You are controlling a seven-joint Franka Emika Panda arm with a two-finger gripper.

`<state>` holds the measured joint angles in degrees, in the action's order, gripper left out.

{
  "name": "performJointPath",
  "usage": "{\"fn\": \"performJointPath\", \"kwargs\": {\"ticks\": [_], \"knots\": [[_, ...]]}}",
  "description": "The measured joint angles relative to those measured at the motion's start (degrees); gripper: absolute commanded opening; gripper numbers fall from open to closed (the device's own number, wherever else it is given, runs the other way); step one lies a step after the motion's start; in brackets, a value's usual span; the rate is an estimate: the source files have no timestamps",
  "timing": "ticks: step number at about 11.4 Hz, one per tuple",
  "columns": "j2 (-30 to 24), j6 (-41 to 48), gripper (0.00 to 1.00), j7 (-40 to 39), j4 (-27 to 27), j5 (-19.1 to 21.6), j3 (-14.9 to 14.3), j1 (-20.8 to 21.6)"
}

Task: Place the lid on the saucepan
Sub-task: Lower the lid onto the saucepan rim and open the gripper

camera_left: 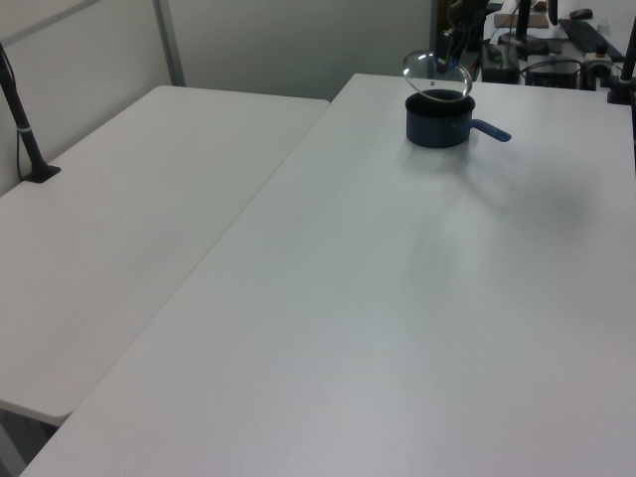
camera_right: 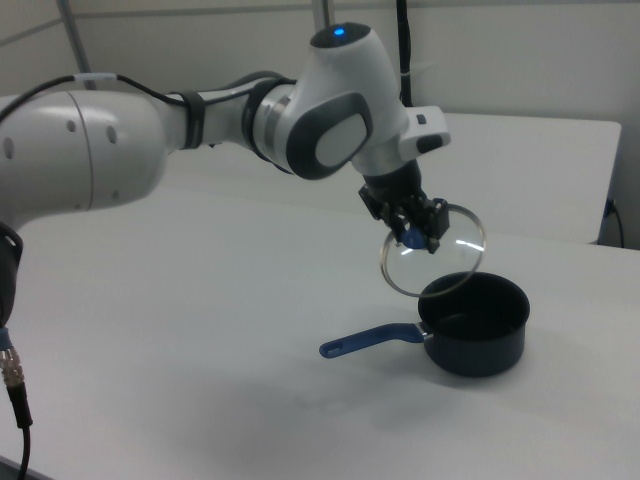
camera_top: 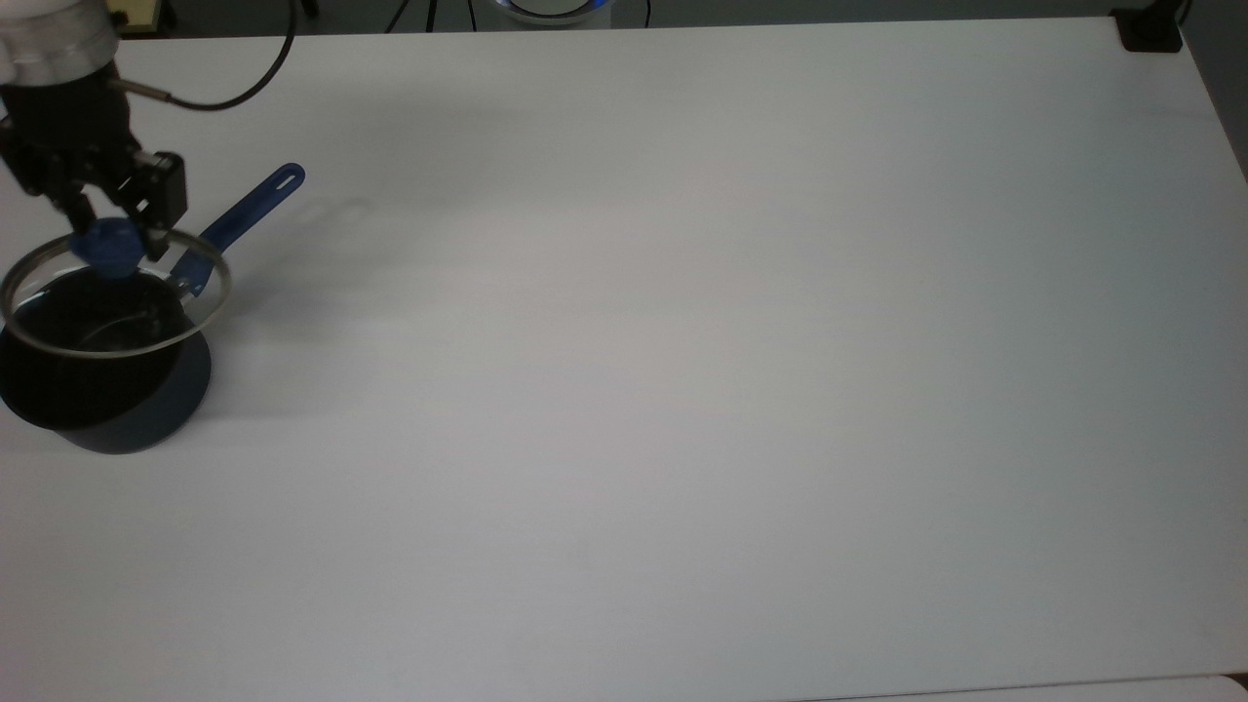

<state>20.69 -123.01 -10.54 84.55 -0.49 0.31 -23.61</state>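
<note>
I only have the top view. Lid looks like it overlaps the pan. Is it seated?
Observer: No. In the right view the lid hangs above the pan, clear of the rim.
Operator: Level?
Observer: Tilted. In the right view, the edge toward the right view's left hangs lower than the edge at the right.
Operator: Grip okay?
Observer: In the right view, the gripper is shut on the blue knob.
</note>
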Motion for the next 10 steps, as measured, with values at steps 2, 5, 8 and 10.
{"fn": "performJointPath", "kwargs": {"ticks": [2, 5, 8, 10], "knots": [[1.4, -2.2, 0.43, -2.3, -0.1, 0.0, 0.0, -1.4], [2.1, -3.3, 0.43, -4.6, -0.3, 0.0, -0.1, -3.4], [3.1, -6.4, 0.43, -4.9, -0.2, 0.0, -0.2, -3.9], [4.5, -7.6, 0.43, -4.9, -0.3, 0.0, -0.4, -3.9]]}}
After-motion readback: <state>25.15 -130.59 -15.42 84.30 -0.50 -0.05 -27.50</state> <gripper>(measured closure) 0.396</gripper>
